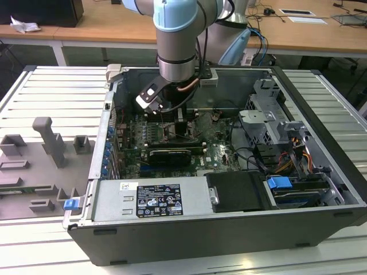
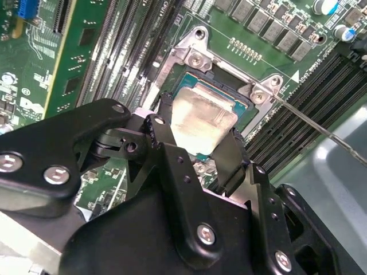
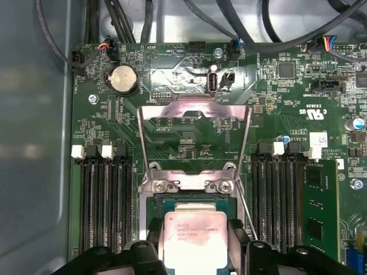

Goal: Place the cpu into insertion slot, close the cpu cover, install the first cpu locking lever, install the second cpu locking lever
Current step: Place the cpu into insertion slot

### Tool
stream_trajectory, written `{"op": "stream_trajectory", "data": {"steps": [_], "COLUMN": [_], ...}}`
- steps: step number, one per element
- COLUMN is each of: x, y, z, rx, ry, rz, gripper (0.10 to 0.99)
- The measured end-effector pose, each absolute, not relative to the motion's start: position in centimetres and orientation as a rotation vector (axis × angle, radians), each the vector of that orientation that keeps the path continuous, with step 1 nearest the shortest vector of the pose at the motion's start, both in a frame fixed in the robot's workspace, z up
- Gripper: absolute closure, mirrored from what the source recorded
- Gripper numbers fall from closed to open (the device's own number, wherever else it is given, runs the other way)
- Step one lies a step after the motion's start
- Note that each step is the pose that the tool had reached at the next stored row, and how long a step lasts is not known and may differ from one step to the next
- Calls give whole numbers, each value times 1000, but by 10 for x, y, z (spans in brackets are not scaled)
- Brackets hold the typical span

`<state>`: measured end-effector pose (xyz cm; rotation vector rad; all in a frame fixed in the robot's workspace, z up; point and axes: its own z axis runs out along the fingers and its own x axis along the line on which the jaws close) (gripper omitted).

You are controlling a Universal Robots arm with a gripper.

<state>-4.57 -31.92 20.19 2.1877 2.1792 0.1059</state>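
The cpu point(image 2: 203, 114) point(image 3: 192, 232), a pale silvery square chip, is at the insertion slot point(image 2: 198, 60) point(image 3: 189, 184), a dark socket with a silver rim on the green board. My gripper point(image 2: 200, 130) point(image 3: 194, 243) is shut on it, with one black finger point(image 2: 162, 117) against each of two opposite sides. I cannot tell whether the chip is fully seated. The cpu cover point(image 3: 195, 112), a silvery window frame, stands swung up and open behind the socket. A thin wire locking lever point(image 2: 309, 123) point(image 3: 245, 209) slants free beside the socket. In the exterior view the arm point(image 1: 178, 51) reaches down into the open computer case.
Long black memory slots point(image 3: 103, 206) point(image 3: 275, 200) flank the socket on both sides. Cables point(image 3: 132, 20) hang over the board's far edge. In the exterior view, drive bays and wiring point(image 1: 275, 137) fill the case's right, and a grey fixture tray point(image 1: 40, 166) lies outside on the left.
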Motion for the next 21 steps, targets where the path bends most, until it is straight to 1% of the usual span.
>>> {"op": "stream_trajectory", "data": {"steps": [11,13,14,21], "x": [-46,-46,-46,-46], "y": [-317,-317,-317,-317], "z": [201,201,201,205], "rx": [2188,2188,2188,2188], "ry": [2179,2179,2179,2179], "rz": [105,106,106,106], "gripper": [553,541,475,475]}}
